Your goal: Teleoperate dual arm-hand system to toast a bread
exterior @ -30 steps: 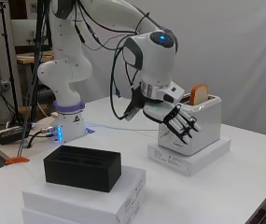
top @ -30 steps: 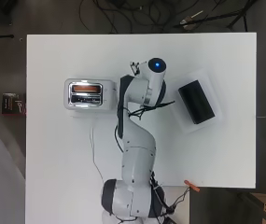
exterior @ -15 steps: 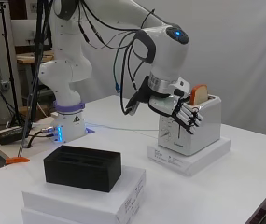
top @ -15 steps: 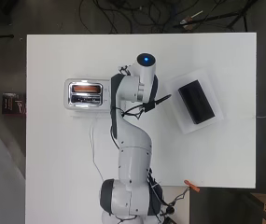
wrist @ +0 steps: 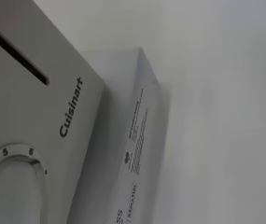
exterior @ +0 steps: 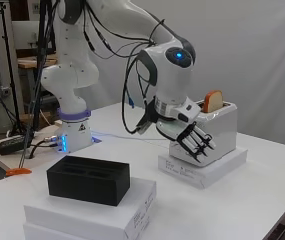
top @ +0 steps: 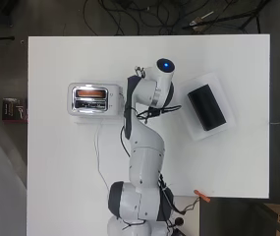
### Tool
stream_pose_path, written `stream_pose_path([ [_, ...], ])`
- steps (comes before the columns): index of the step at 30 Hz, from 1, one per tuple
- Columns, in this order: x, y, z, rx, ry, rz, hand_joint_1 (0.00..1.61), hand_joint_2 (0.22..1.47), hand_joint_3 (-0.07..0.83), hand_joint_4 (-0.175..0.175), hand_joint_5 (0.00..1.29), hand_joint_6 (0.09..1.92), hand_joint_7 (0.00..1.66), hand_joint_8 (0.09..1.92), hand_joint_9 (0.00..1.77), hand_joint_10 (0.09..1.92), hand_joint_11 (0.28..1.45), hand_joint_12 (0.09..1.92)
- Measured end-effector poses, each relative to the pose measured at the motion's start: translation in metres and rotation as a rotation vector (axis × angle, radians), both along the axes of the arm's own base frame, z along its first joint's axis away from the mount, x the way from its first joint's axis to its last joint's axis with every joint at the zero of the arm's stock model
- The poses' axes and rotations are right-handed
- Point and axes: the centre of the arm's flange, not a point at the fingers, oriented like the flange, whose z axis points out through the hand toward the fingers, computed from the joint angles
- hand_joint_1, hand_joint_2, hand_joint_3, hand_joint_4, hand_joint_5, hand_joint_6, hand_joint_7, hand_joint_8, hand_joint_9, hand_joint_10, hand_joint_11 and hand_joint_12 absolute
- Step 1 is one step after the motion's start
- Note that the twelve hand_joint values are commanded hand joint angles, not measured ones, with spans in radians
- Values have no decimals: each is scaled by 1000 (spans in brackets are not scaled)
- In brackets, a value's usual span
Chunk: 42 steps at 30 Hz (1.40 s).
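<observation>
A slice of brown bread is sitting upright in the white box-shaped toaster – the black-and-white hand, fingers relaxed and empty, is hovering at its front end. Next, probably, pressing the lever down.

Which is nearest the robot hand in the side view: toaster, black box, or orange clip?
From the robot hand:
1. Toaster, right behind it.
2. Black box, lower left on a white carton.
3. Orange clip, far left at the table edge.

The toaster bears a logo and dial numerals.
</observation>
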Motion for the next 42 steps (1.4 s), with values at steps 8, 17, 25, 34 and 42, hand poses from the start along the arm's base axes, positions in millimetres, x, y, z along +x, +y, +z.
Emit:
stream_pose_path([
  [8, 6, -1, -4, 45, -18, 46, 221, 1061, -4, 10, 335, 87, 580, 87, 708, 87, 485, 87],
  [17, -2, 2, 4, 20, -57, 115, 242, 1050, 1, 40, 359, 87, 614, 87, 716, 87, 497, 87],
  [25, -15, -14, -14, 60, -41, 123, 370, 1092, 0, 15, 299, 87, 664, 87, 812, 87, 543, 87],
  [34, -6, -7, -22, 71, -24, 101, 482, 1174, -2, -18, 339, 87, 989, 149, 1081, 280, 744, 87],
  [42, 4, -4, -9, 39, -31, 63, 164, 1097, -2, 22, 323, 87, 614, 87, 710, 87, 481, 87],
])
